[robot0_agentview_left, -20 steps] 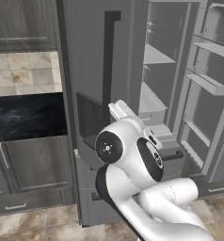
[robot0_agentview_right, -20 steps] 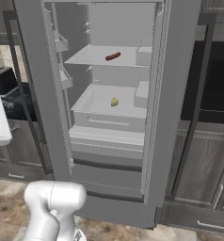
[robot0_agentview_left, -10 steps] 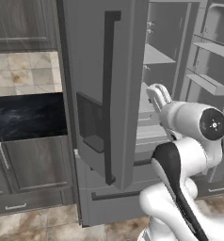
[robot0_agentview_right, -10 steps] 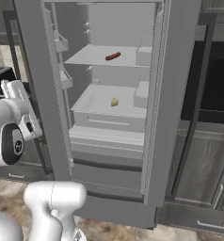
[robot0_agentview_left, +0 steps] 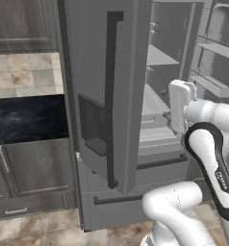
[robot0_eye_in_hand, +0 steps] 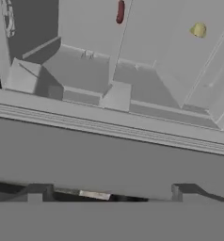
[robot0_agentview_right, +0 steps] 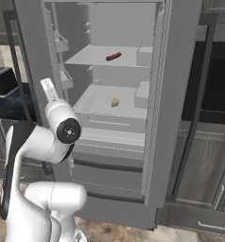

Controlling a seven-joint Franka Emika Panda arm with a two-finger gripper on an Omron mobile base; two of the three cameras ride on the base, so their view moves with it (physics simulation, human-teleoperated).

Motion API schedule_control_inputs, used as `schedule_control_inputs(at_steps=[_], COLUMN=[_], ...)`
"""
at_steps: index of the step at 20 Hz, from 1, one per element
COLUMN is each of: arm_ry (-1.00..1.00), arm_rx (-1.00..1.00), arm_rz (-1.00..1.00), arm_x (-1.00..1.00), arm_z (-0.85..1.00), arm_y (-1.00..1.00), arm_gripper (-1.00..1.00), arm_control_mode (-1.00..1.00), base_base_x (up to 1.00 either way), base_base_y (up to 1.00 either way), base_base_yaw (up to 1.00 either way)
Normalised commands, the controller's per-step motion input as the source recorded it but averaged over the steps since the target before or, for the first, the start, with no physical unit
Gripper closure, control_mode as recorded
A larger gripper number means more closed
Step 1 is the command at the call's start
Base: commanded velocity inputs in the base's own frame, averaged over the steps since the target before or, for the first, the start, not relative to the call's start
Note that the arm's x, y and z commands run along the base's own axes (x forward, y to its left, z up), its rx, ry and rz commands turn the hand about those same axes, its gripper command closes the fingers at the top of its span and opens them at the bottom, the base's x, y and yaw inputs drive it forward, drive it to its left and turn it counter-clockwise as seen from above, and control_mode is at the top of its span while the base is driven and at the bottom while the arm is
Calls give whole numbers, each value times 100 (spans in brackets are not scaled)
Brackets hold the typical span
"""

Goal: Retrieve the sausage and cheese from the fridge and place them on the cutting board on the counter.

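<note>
Inside the fridge (robot0_agentview_right: 171, 113), doors swung open: sausage (robot0_agentview_right: 113, 56) on the upper shelf at about 12 o'clock, cheese (robot0_agentview_right: 115, 102) on the shelf below, near centre. My gripper (robot0_agentview_right: 49, 90) hangs at 9 o'clock of the opening, jaws spread wide, holding nothing. Sausage judged light, firm, prone to roll; pinch across its middle. Cheese judged light, slightly soft; grip its flatter sides gently.

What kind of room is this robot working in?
It looks like a home kitchen, computer-drawn. There's a tall grey fridge with its door open, a sausage and cheese on its shelves, and a black marble counter over dark cabinets.
</note>
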Motion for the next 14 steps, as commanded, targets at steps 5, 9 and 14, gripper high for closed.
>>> schedule_control_inputs(at_steps=[5, 9, 14], arm_ry=[-10, 0, 2], arm_rx=[5, 13, 12], arm_rz=[8, 7, 8], arm_x=[63, 53, 45], arm_z=[-16, 0, 5], arm_y=[0, -10, -21], arm_gripper=[-100, -100, -100], arm_control_mode=[-100, -100, -100], base_base_x=[0, 0, 0], base_base_y=[0, 0, 0], base_base_yaw=[0, 0, 0])
